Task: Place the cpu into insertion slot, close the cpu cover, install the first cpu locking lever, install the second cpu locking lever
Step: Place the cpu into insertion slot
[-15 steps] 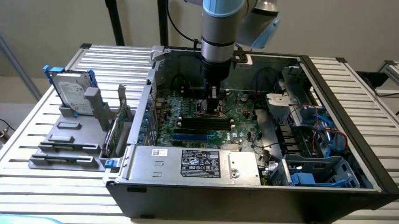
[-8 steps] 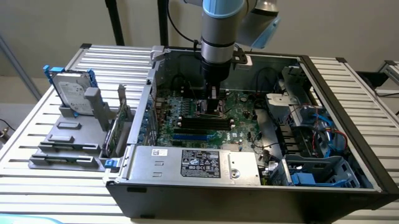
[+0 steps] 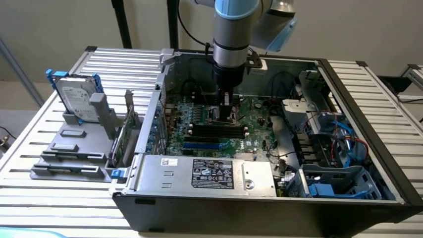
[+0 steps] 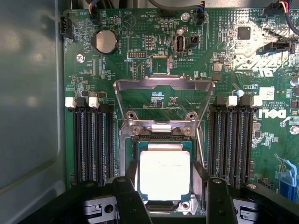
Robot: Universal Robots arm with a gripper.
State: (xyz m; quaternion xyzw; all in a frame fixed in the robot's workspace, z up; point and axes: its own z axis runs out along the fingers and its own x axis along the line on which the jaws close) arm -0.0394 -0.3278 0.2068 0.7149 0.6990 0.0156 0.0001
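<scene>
Cpu (image 4: pixel 164 175) down in the insertion slot (image 4: pixel 123 156), let go by the open gripper (image 4: pixel 165 167), one black finger (image 4: pixel 130 196) standing clear on each side. Pale top face up, thin green border showing along the edges. Silver rim of the slot around the chip.

Just beyond, cover (image 4: pixel 163 85) swung up and back on its hinge, standing open, green board (image 4: pixel 117 65) visible through its cut-out centre. Black memory slots in two banks flanking the socket, one (image 4: pixel 93 140) on one side, the other (image 4: pixel 233 140) on the opposite side. Farther up the board, a round coin cell (image 4: pixel 105 41).

From the exterior view, arm (image 3: pixel 231 34) reaching straight down into the open computer case (image 3: pixel 264 213) lying on its side on a slatted metal table (image 3: pixel 390 94). Grey labelled box (image 3: pixel 211 173) along the near edge of the case. Hard drive (image 3: pixel 76 99) standing in a grey holder at the exterior view's left, well apart from the case.
</scene>
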